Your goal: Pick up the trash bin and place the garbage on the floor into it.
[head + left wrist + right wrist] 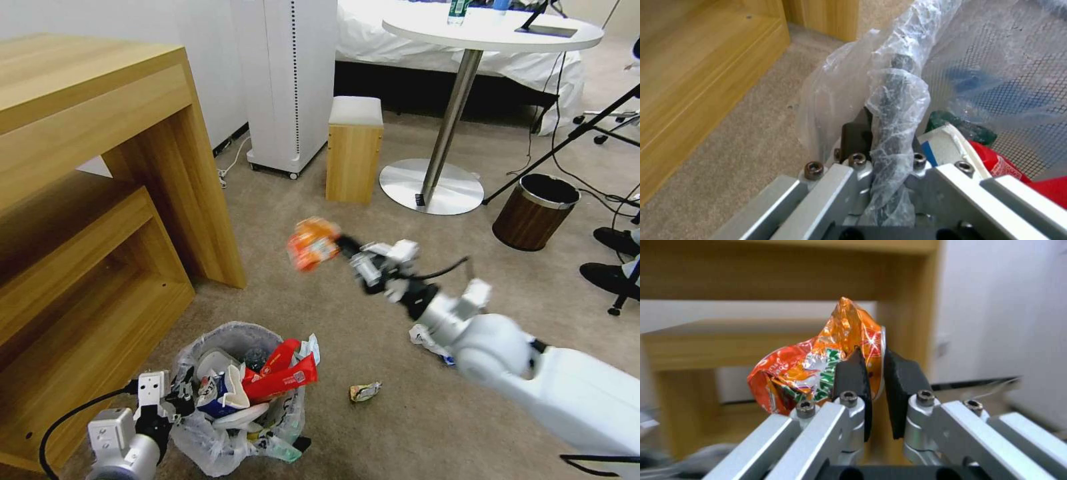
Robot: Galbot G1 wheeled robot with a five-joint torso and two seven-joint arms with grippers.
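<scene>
1. The left hand point(175, 395) pinches the near rim of the trash bin point(243, 400), bag and edge clamped together; its thin crinkly liner looks slippery, so the stiff rim is the better hold.
2. The bin sits on the carpet beside the wooden shelf unit point(87, 267), heaped with a red wrapper point(283, 379) and other litter.
3. Crumpled paper point(365, 391) lies just beyond.
4. Farther off, the right hand point(340, 245) holds an orange drink can point(312, 243) aloft, light and crushable.
</scene>
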